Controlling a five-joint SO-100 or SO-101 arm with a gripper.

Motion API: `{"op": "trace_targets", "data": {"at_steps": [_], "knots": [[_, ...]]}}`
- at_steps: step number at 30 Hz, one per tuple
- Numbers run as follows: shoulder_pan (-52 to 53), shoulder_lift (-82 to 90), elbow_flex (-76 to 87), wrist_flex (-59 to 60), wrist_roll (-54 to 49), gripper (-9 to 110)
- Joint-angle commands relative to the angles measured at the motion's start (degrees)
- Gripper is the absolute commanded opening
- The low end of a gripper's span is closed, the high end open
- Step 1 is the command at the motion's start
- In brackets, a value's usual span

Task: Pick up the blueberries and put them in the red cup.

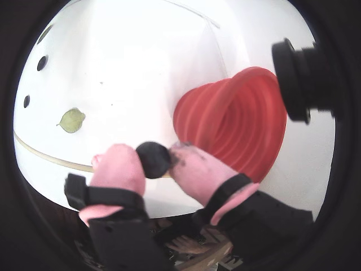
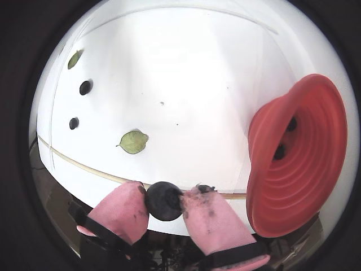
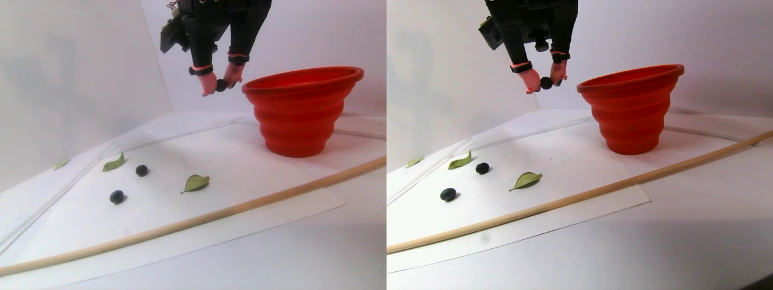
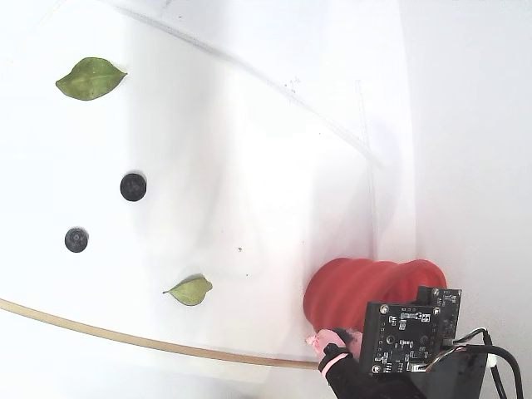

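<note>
**Berry held high beside the cup rim**

White paper point(image 3: 241, 181) covers the table under a plain white backdrop, and a thin wooden rod point(image 3: 181, 226) runs along the sheet's near edge in the stereo pair view. Largest on the sheet is the red cup point(image 3: 299, 115), upright at the far right in that view, its ribbed walls widening to a broad rim. In a wrist view its mouth faces the camera and two dark berries point(image 2: 280, 151) lie inside, low against the stepped wall.

Above and just left of the cup's rim hangs the gripper point(image 3: 221, 85), black with pink-covered fingers point(image 2: 121, 212). They are clamped on one blueberry point(image 2: 163, 201), pinched between the two pink tips in both wrist views, well clear of the paper and outside the cup.

On the sheet's left part, well apart from the cup, lie two more blueberries point(image 3: 142, 170), one nearer the camera point(image 3: 117, 196) than the other. Three green leaves are scattered around them: one point(image 3: 195, 182) to their right, one point(image 3: 113, 163) just beyond the farther berry, and a small one point(image 3: 61, 164) at the far left.
</note>
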Motion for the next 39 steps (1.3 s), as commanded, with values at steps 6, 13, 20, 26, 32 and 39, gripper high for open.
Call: {"op": "trace_targets", "data": {"at_steps": [6,13,20,26,32,39], "knots": [[4.04,3.69,-6.77,2.46,1.67,11],[6.68,3.6,-9.14,3.78,1.93,11],[9.58,3.08,-11.43,4.13,2.29,11],[11.69,2.02,-13.18,4.22,2.02,11],[13.54,0.09,-14.5,4.04,1.23,11],[15.03,-1.67,-14.5,1.85,0.09,14]]}}
